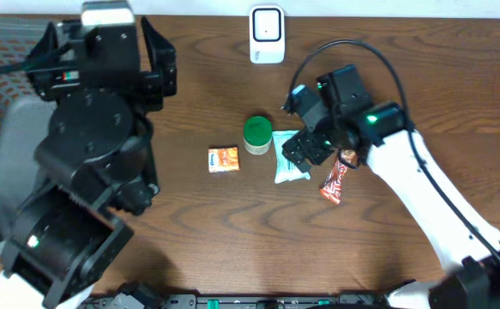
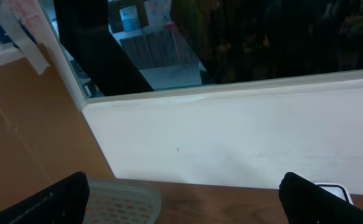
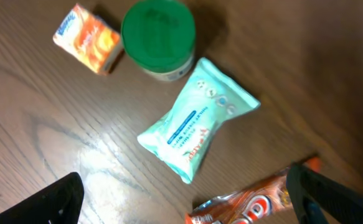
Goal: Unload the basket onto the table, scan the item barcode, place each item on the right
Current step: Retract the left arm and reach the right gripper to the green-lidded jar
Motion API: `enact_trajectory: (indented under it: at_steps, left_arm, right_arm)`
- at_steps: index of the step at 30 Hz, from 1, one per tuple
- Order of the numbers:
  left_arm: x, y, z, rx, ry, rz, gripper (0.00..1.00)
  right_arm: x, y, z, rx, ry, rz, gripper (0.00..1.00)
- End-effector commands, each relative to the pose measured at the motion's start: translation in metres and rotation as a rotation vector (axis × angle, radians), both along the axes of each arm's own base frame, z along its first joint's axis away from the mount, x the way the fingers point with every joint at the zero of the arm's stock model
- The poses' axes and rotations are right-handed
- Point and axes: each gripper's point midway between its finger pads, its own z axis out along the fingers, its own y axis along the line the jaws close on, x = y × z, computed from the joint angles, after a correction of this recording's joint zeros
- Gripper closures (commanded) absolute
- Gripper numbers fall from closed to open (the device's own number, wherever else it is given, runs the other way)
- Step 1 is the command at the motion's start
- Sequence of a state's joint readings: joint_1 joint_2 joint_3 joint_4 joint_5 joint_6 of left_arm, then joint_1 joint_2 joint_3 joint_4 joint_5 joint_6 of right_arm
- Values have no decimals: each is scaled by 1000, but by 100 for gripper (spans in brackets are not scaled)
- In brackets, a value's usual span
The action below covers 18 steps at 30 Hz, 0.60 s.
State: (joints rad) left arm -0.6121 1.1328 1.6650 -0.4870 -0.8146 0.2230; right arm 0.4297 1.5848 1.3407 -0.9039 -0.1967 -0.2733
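Note:
Several items lie mid-table: a small orange box (image 1: 223, 160) (image 3: 88, 38), a jar with a green lid (image 1: 257, 134) (image 3: 159, 38), a teal wipes packet (image 1: 290, 163) (image 3: 195, 118) and a red-orange snack bar (image 1: 336, 181) (image 3: 249, 202). The white barcode scanner (image 1: 267, 34) (image 2: 334, 188) stands at the table's back edge. My right gripper (image 1: 305, 148) (image 3: 190, 208) hovers open above the packet and the bar, holding nothing. On the left, my left gripper (image 1: 104, 51) (image 2: 181, 202) is raised and open, facing the back wall, empty.
A grey mesh basket (image 1: 9, 154) (image 2: 122, 199) sits at the table's left edge under the left arm. A white wall (image 2: 243, 130) with a window runs behind the table. The right arm's cable (image 1: 352, 47) loops over the back right.

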Motion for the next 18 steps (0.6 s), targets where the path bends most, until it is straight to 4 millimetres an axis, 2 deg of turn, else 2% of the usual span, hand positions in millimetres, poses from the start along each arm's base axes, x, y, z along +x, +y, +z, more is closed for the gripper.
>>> enact_trajectory:
  at_steps: [1,5,10,13,18]
  left_arm:
    - [-24,19,16,-22,-46,19,2]
    - [-40,31,25,-46,-79,19,2]
    - [-58,44,33,-70,-112,19,2]
    - [-65,48,36,-80,-126,19,2]
    - [-69,51,36,-83,-130,19,2]
  right_arm:
    - [4,17,-18,-17,8,109,1]
    - [12,26,-24,-44,-11,156,1]
    - [31,40,-13,-44,-45,196,1]
    - [42,47,-11,-58,-38,226,1]
    - [54,57,-23,-100,14,288,1]
